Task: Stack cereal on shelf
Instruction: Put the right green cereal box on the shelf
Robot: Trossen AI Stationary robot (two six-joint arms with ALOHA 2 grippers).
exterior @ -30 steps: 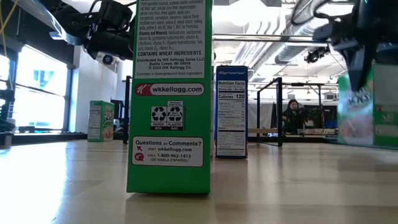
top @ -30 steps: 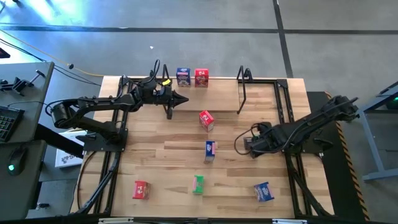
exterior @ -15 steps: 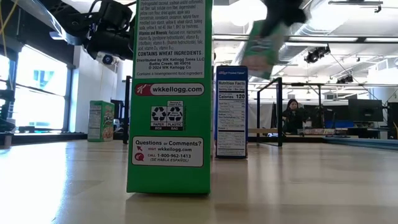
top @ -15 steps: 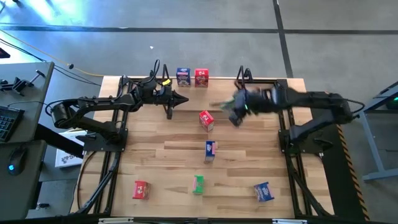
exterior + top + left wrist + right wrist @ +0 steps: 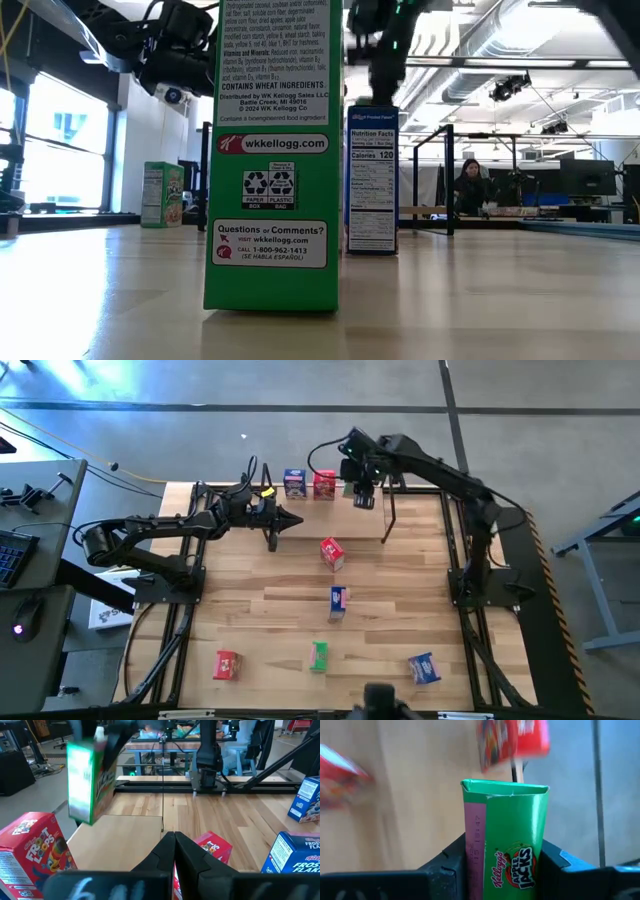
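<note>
The left gripper (image 5: 296, 520) is squeezed tight with nothing in it. It hangs over the left part of the shelf (image 5: 330, 520), near the back of the table (image 5: 250, 610). On the shelf stand a blue box (image 5: 294, 483) and a red box (image 5: 324, 484), side by side. Just to the right, the right gripper (image 5: 364, 496) grips a green box (image 5: 364, 497) (it says Apple Jacks) up in the air beside the red one. On the table lie more boxes: red (image 5: 226, 665), green (image 5: 319, 656), red (image 5: 332, 552), blue (image 5: 338, 601) and blue (image 5: 424, 668).
</note>
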